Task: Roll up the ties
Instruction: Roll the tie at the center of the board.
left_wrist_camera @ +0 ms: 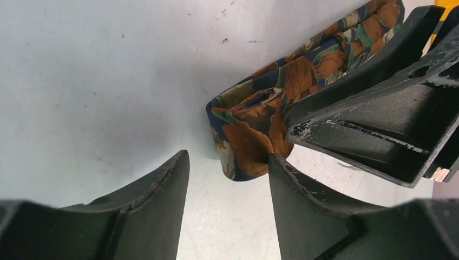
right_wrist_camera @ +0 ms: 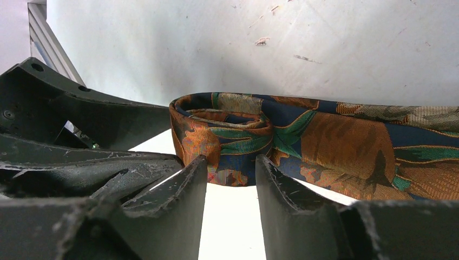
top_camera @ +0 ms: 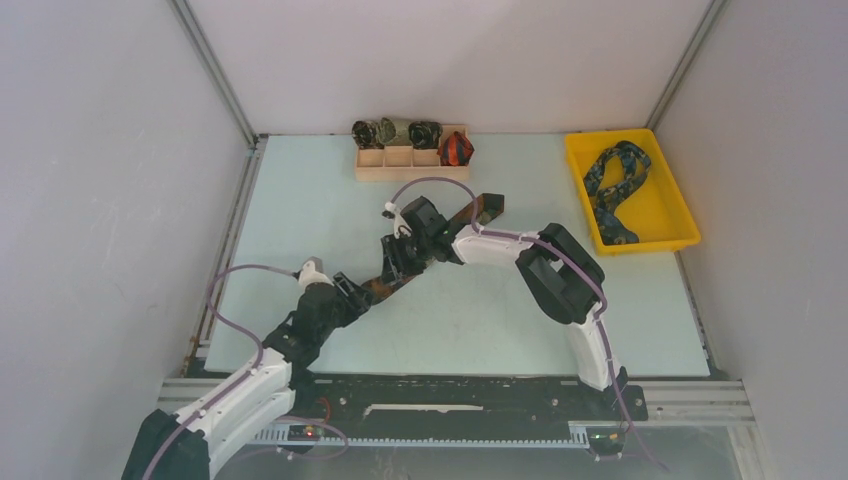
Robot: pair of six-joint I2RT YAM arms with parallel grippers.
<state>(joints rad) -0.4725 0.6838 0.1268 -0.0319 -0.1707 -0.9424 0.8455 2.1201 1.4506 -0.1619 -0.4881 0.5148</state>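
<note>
A brown-orange-green tie (top_camera: 440, 235) lies slanting across the table, its near end folded over into a small roll (right_wrist_camera: 222, 135). My right gripper (right_wrist_camera: 230, 162) has both fingertips pressed on that roll, with fabric filling the gap between them. My left gripper (left_wrist_camera: 227, 162) is open just short of the same rolled end (left_wrist_camera: 249, 130); that end shows between its fingertips, and its right fingertip (left_wrist_camera: 279, 165) touches the tie's edge. In the top view the left gripper (top_camera: 350, 288) sits at the tie's lower left end and the right gripper (top_camera: 400, 250) just beyond it. A navy and teal tie (top_camera: 612, 185) lies loose at the right.
A wooden divider box (top_camera: 400, 158) at the back holds several rolled ties (top_camera: 395, 132), one red-orange and black (top_camera: 456, 148). A yellow tray (top_camera: 675, 205) at the right holds the navy tie. Purple cables (top_camera: 235, 300) loop from both arms. Grey walls close in three sides.
</note>
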